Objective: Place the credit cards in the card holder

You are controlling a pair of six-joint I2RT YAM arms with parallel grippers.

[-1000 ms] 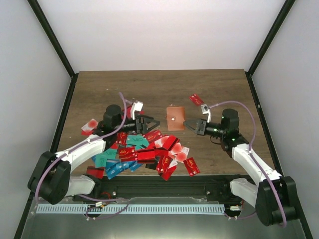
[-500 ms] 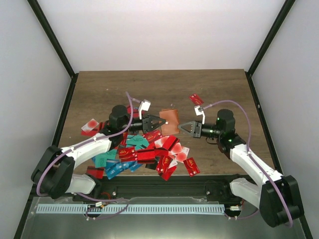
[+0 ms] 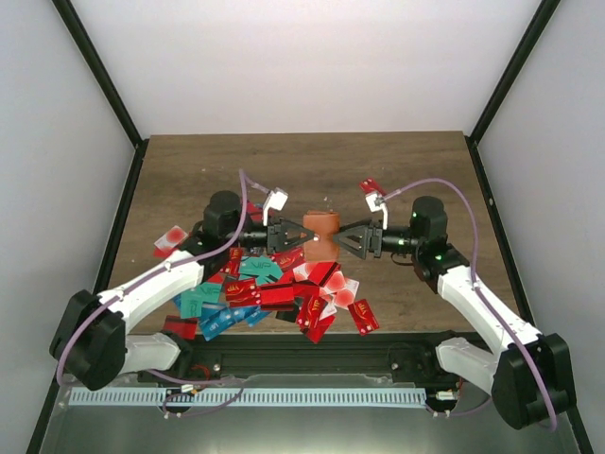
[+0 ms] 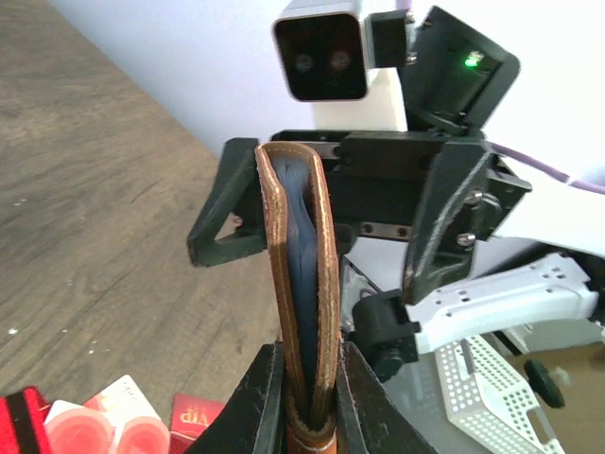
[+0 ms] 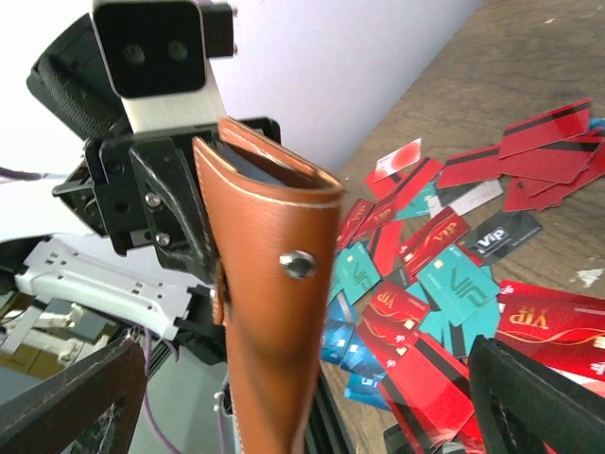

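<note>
Credit cards [image 3: 274, 293] are heaped on the near counter [image 3: 397, 161]. Beyond, the card holder [image 3: 322, 230] is pinched aloft by the left jaws, the right jaws spread around it. Judged soft and light; best gripped at a stitched edge.

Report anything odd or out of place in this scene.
The card holder is held in the air, pinched barely open in the left end effector. One red card lies apart from the pile, far right.
</note>
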